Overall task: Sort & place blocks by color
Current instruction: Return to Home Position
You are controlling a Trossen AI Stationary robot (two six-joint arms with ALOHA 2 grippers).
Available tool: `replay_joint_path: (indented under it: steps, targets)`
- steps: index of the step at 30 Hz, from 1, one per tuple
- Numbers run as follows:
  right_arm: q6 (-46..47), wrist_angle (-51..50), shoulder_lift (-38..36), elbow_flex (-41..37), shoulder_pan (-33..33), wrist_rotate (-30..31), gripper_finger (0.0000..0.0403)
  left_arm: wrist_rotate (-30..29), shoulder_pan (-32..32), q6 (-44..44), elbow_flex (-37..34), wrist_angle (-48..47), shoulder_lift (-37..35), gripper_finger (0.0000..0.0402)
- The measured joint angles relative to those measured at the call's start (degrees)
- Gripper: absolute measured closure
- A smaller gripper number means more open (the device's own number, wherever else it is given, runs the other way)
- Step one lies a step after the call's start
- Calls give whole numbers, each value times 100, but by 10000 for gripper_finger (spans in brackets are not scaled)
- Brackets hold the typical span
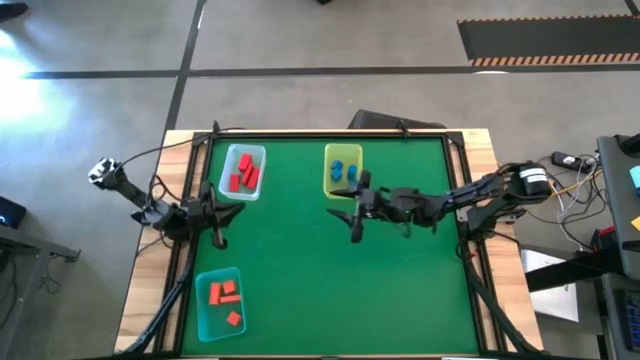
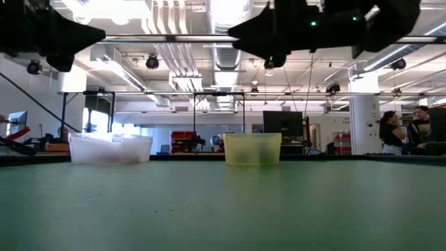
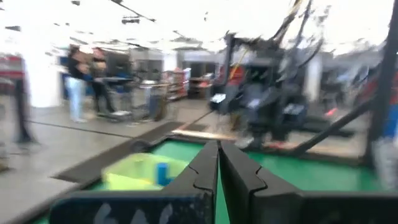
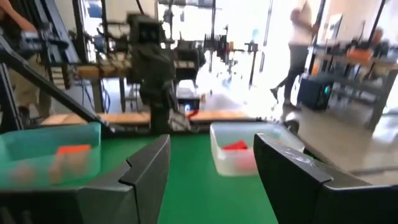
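Your left gripper (image 3: 219, 163) is clenched on nothing and hovers at the left side of the table (image 1: 400, 290), between the white tray (image 1: 262, 155) and the teal tray (image 1: 203, 325). Your right gripper (image 4: 211, 163) is released and empty, just beside the yellow tray (image 1: 328, 186). The red blocks (image 1: 244, 177) lie in the white tray, the blue blocks (image 1: 344, 170) in the yellow tray, and the orange blocks (image 1: 224, 296) in the teal tray.

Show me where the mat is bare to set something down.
Widest bare mat: right of the teal tray, from the right gripper to the edge opposite the yellow tray. Crowded: left gripper between pale tray and teal tray.
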Motion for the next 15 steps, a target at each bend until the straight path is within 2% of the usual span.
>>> replay_joint_path:
  steps: [3,7,10,15]
  targets:
    - [-155,231,-329,-386,-10,1,184,51,169,247,257,-1120,-560,402]
    - [-168,209,-802,-852,-95,-4,184,-23,251,-80,354,-2409,-1268,402]
    - [-218,239,-1186,-1210,-190,-3,184,-389,353,-307,228,-2420,-1351,402]
    - [-272,688,-1653,-1759,-362,-10,184,-405,658,-772,-10,-2512,-1147,402]
